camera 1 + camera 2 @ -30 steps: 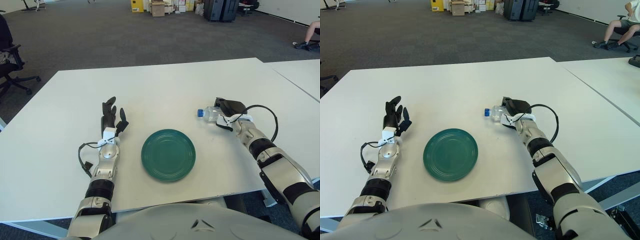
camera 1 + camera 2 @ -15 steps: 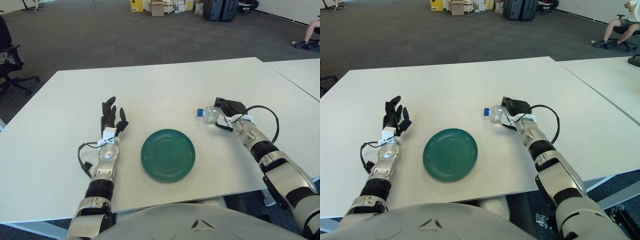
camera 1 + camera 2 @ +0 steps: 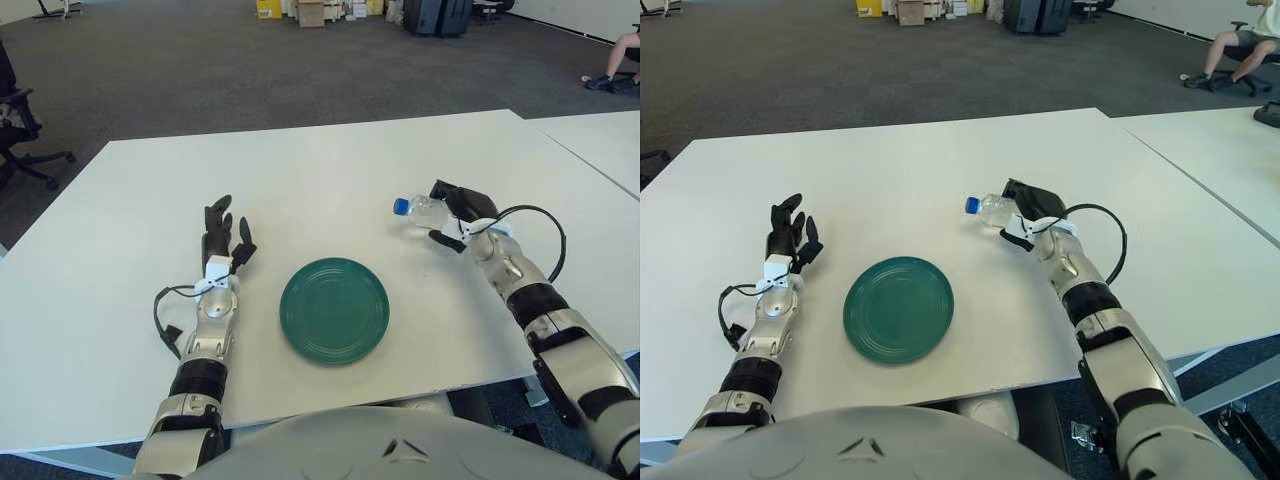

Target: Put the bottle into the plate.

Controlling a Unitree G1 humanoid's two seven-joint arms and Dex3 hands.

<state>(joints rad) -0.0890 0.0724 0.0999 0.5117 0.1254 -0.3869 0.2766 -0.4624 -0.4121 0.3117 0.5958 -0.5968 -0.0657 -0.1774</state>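
A clear plastic bottle (image 3: 420,211) with a blue cap lies sideways in my right hand (image 3: 450,215), cap pointing left, lifted a little off the white table (image 3: 320,170). My right hand is shut on it, to the right of and beyond the green plate (image 3: 334,309). The plate lies near the table's front edge with nothing on it. My left hand (image 3: 222,233) shows to the left of the plate, fingers spread and holding nothing.
A second white table (image 3: 600,150) stands to the right with a narrow gap between. Office chairs, boxes and a seated person's legs (image 3: 1215,60) are far back on the carpet.
My right hand has raised the bottle slightly and tilted its cap end upward. The left hand and the plate have stayed where they were.
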